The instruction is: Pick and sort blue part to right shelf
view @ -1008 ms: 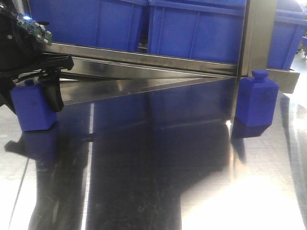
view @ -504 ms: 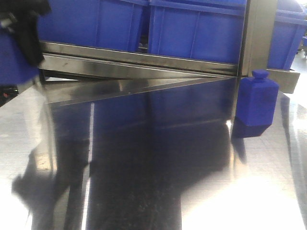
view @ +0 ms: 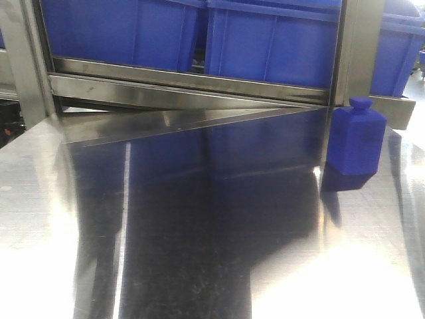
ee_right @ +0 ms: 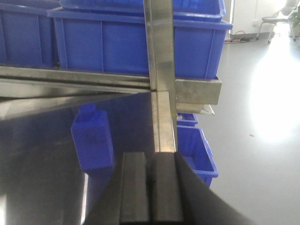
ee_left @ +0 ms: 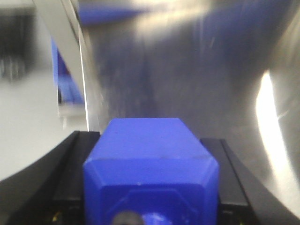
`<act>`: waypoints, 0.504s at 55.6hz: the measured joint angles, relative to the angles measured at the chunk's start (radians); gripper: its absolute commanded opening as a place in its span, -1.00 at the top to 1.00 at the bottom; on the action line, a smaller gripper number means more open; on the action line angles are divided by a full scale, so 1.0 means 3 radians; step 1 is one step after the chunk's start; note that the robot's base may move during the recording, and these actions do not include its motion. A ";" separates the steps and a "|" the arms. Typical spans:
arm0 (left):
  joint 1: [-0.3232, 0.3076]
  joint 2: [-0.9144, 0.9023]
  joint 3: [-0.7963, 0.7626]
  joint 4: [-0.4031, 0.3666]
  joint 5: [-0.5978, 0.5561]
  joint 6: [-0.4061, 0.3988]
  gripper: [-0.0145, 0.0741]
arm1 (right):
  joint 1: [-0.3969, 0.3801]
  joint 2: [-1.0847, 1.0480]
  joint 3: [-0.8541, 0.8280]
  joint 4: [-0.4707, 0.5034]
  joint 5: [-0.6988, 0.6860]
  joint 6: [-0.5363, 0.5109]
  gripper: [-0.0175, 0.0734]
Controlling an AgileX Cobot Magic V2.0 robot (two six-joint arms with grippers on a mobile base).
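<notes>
At the left edge of the surface (view: 40,199), where the left hand gripped the blue part a second ago, the front view no longer shows either: both have lifted out of frame. The left wrist view has the blue part (ee_left: 150,154) clamped between the black fingers (ee_left: 70,159) of the left hand (ee_left: 150,138), above the surface. The pick looks done; the carry to the shelf (view: 199,80) comes next. The right hand (ee_right: 150,157) is pinched closed on nothing, near the shelf post (view: 358,46). A second block (view: 356,139) stands by that post. The crates (view: 272,43) on the shelf show only their sides; their contents cannot be seen.
</notes>
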 measured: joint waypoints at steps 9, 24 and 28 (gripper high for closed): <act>0.0000 -0.0677 0.0472 0.0007 -0.0318 0.0000 0.13 | 0.0000 0.0000 -0.0390 0.0000 0.0362 0.0000 0.54; 0.0000 -0.1294 0.0921 0.0007 -0.0339 0.0002 0.13 | 0.0046 0.0618 -0.1356 0.0009 0.1101 0.0000 0.07; 0.0000 -0.1379 0.0944 0.0007 -0.0341 0.0002 0.13 | 0.0147 0.0924 -0.1668 0.0015 0.1273 0.0000 -0.18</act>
